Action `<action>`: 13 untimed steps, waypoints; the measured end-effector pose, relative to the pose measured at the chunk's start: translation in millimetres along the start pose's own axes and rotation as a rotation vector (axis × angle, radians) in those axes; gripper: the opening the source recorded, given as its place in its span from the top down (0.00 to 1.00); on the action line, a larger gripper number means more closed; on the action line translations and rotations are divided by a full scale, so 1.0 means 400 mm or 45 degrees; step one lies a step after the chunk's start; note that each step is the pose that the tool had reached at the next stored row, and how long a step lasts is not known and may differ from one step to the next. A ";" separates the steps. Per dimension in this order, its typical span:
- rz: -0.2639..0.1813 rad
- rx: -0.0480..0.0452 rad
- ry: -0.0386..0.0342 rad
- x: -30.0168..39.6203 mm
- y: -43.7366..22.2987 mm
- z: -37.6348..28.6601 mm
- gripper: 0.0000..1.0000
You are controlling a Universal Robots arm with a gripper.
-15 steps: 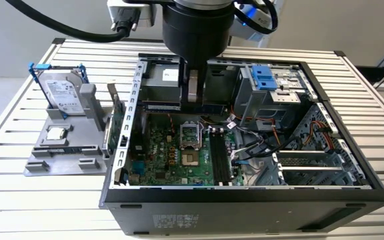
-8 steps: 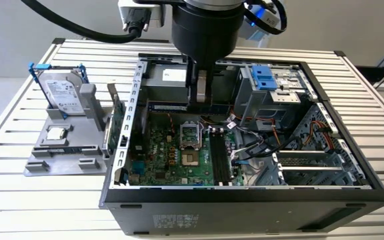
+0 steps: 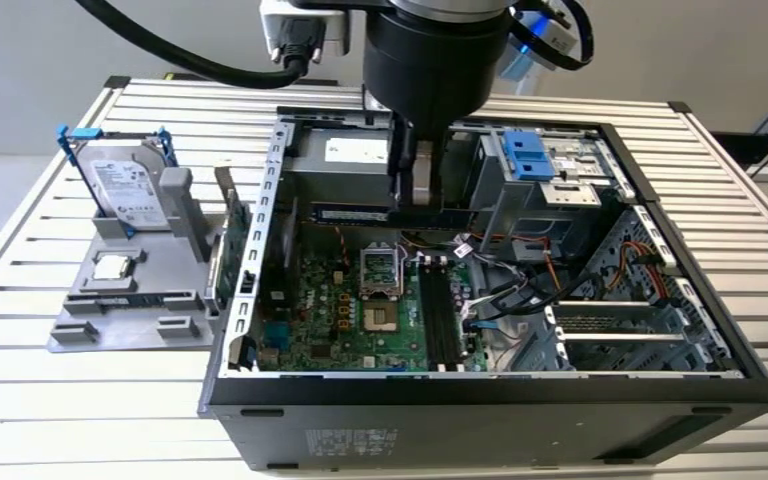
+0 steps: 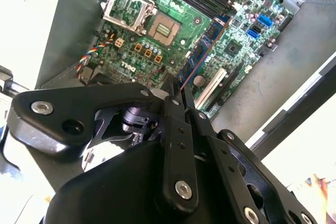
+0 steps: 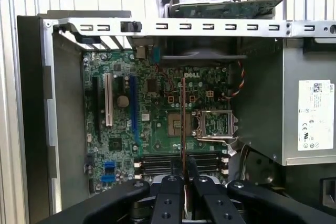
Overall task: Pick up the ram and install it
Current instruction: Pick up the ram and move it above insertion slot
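I see the case (image 3: 491, 425) on the table (image 3: 37, 420), the hard drive (image 3: 131, 190) at the exterior view's left of it, and the ram (image 3: 351, 214) held in my gripper (image 3: 418, 198) above the motherboard (image 3: 344, 310) inside.

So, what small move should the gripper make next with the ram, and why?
Probably turn the wrist about a quarter turn. The gripper holds the ram above the motherboard, but the stick lies across the black slots, not along them.

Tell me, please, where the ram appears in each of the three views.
Exterior view: the ram hangs level in the gripper, above the motherboard's far end.
Second wrist view: an edge-on blue strip running out from the gripper.
First wrist view: a thin edge-on line crossing the CPU socket.
Shared landmark: the CPU socket.
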State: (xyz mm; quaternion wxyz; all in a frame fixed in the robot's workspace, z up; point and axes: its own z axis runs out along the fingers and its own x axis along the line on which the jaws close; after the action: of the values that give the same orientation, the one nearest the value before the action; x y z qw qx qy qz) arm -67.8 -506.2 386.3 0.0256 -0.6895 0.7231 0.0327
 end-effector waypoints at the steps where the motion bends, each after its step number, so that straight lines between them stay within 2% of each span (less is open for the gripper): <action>1: 0.000 0.000 0.0001 0.000 -0.002 0.000 1.00; 13: 0.000 0.000 0.0000 -0.001 -0.021 0.000 1.00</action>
State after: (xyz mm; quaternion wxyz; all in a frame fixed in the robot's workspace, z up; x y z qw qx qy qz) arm -59.5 -506.2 386.3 0.0256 -0.6895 0.7231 0.0327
